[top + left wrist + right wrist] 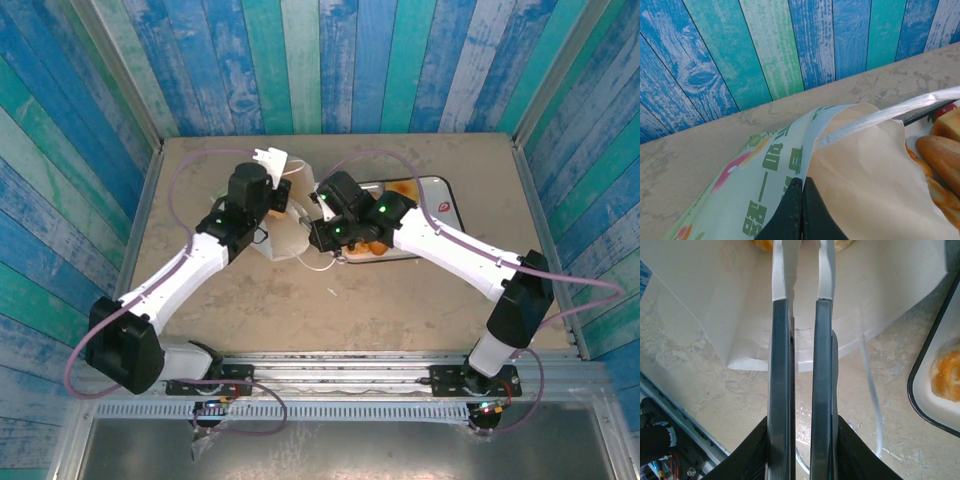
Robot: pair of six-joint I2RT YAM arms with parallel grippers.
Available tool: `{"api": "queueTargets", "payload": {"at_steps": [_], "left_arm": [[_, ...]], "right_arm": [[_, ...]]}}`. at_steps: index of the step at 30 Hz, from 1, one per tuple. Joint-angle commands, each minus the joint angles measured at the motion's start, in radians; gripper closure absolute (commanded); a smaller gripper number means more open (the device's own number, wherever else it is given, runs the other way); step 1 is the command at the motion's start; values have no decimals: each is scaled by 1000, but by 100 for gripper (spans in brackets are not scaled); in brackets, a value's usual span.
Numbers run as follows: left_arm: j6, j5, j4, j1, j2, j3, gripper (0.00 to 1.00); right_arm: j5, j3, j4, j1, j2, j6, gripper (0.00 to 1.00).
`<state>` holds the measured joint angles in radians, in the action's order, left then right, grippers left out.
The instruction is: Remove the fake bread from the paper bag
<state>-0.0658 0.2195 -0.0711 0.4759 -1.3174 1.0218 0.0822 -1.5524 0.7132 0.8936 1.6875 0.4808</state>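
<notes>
The white paper bag [290,238] lies on the table between the two arms. My left gripper [283,193] is shut on its rim; the left wrist view shows the black fingers [803,181] pinching the edge between the green-lettered outside [765,165] and the beige inside. My right gripper [318,212] points into the bag's mouth. Its long fingers [803,255] stand a narrow gap apart with nothing between them, over the white bag [715,305]. Orange fake bread [762,244] peeks past the fingertips. More fake bread [940,155] lies on the tray.
A white tray with a dark rim [440,195] lies right of the bag, with an orange pastry [946,376] on it. A thin white bag handle [890,112] stretches across the mouth, and another handle [871,385] trails on the table. Blue plank walls enclose the table.
</notes>
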Motion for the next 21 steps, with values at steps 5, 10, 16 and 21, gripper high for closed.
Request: {"api": "queueTargets", "payload": {"at_steps": [5, 10, 16, 21], "left_arm": [[63, 34, -158, 0, -72, 117, 100], [61, -10, -125, 0, -58, 81, 100], [32, -76, -41, 0, -5, 21, 100], [17, -87, -16, 0, 22, -1, 100]], "right_arm": [[-26, -62, -7, 8, 69, -44, 68], [-56, -96, 39, 14, 115, -81, 65], [-91, -137, 87, 22, 166, -131, 63], [-132, -134, 101, 29, 186, -157, 63]]}}
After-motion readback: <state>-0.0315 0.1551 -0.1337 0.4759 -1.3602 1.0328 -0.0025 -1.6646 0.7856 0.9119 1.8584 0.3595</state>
